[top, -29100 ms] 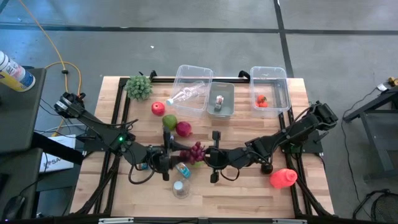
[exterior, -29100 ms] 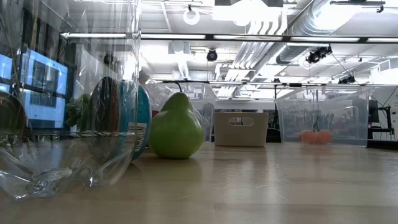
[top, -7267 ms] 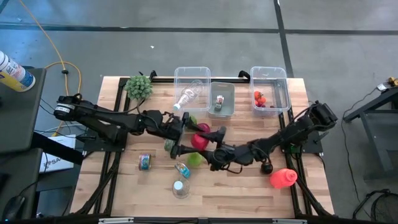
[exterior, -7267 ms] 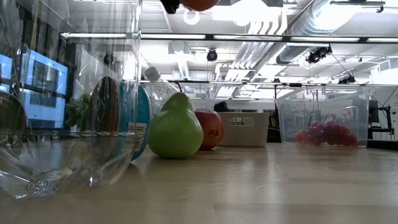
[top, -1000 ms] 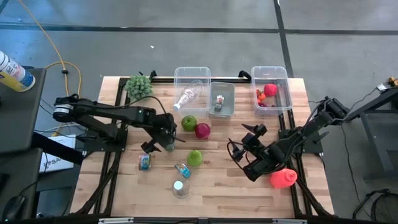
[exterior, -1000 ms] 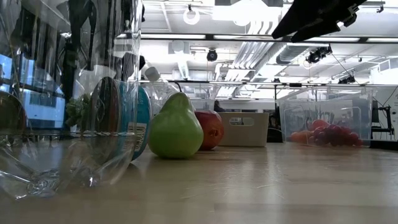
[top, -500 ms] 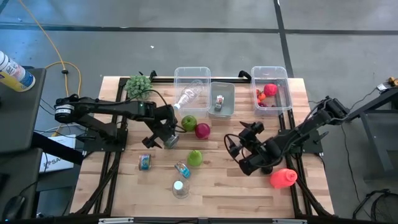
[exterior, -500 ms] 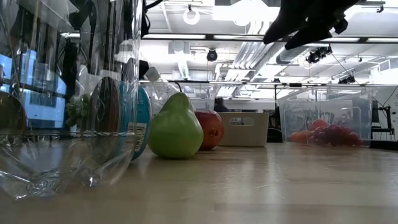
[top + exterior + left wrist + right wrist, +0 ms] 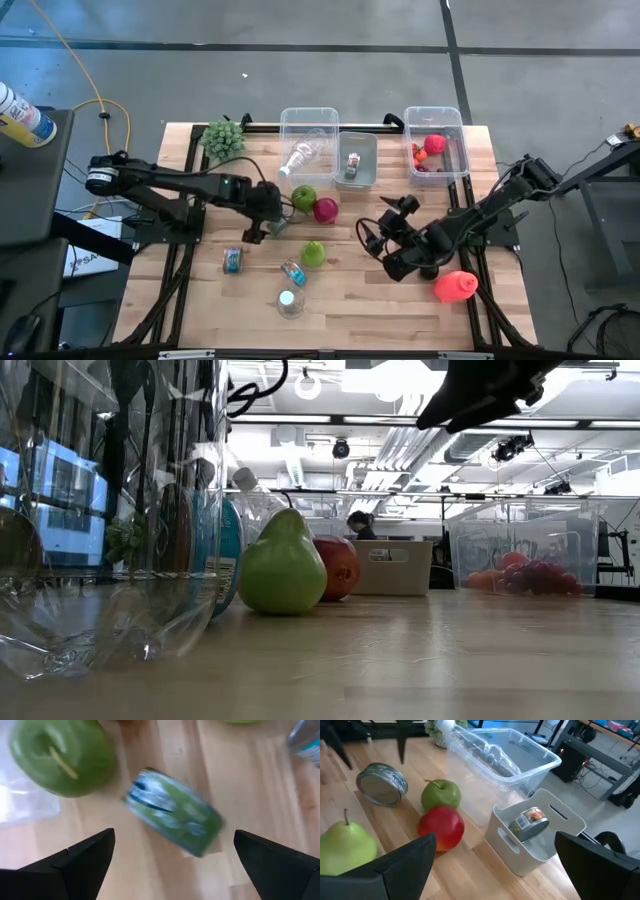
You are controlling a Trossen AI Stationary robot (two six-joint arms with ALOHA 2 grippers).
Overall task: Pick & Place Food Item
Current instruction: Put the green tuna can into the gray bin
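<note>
A green can lies on its side on the wood beside a green apple. My left gripper hangs above this can, fingers open on either side, touching nothing. A red apple rests next to the green apple, and a pear lies nearer the front. My right gripper is open over bare wood to the right of the pear, facing the fruit. The clear bin at the far right holds red fruit and grapes.
A clear bin with a plastic bottle and a grey bin with a can stand at the back. Two blue cans and a clear bottle lie near the front. A pink object sits front right, a green plant back left.
My right gripper has gone toward the table's right, away from the pear and apples, and opened. My left gripper has shifted and turned a lot over the green can, opening wider. The grapes and a red fruit are now in the clear bin at the far right.
</note>
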